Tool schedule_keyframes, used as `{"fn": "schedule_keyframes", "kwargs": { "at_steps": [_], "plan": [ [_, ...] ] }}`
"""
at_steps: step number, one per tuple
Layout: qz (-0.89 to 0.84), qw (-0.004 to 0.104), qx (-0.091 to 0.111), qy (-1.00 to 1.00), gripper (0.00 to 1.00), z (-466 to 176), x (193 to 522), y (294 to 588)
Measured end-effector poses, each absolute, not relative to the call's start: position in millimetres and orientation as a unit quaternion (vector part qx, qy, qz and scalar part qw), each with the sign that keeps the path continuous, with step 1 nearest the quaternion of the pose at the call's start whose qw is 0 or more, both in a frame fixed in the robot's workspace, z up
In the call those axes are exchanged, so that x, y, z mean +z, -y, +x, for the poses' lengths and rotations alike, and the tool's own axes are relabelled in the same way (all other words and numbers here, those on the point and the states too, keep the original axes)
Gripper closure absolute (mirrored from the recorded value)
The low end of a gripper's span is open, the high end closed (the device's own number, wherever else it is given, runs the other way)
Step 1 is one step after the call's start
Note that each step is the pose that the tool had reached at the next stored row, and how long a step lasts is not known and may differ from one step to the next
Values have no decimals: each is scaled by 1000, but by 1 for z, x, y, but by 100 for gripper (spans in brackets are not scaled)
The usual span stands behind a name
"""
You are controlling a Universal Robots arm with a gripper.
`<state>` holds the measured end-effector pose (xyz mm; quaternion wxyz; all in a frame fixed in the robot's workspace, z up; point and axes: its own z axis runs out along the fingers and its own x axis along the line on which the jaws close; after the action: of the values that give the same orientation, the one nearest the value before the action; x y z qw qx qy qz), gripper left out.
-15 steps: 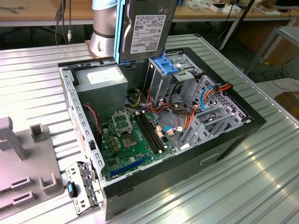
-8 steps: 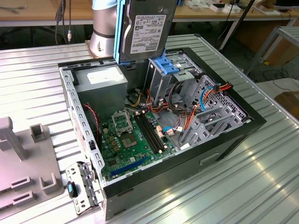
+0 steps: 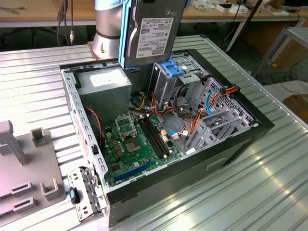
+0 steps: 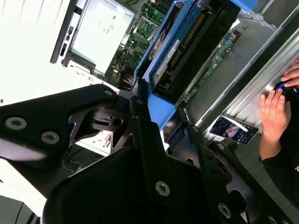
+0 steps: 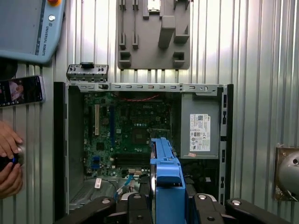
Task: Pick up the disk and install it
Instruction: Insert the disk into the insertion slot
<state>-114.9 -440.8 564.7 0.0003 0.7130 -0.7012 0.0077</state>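
Claw (image 5: 166, 205) clamped tight on the disk (image 3: 154, 31) | disk's upright in the air over the open PC case (image 3: 192, 185), right above my grey drive cage (image 3: 164, 86) | somebody's hand (image 4: 273, 112) near a phone (image 4: 232, 129)

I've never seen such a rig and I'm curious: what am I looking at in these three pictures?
A robot arm stands by an open computer case lying on a ribbed metal table. One picture is from a camera off the arm; the other two are from cameras at its wrist. The gripper is shut on the disk, a hard drive in a blue carrier, held upright above the case. A grey fixture lies beside the case. In both wrist views a person's hand and a phone are near the case.
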Motion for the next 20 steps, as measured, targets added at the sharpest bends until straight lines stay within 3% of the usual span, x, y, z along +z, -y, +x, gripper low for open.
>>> {"fn": "schedule_keyframes", "kwargs": {
  "at_steps": [20],
  "plan": [
    [713,2,9,701,63,-115,562,487]
  ]
}}
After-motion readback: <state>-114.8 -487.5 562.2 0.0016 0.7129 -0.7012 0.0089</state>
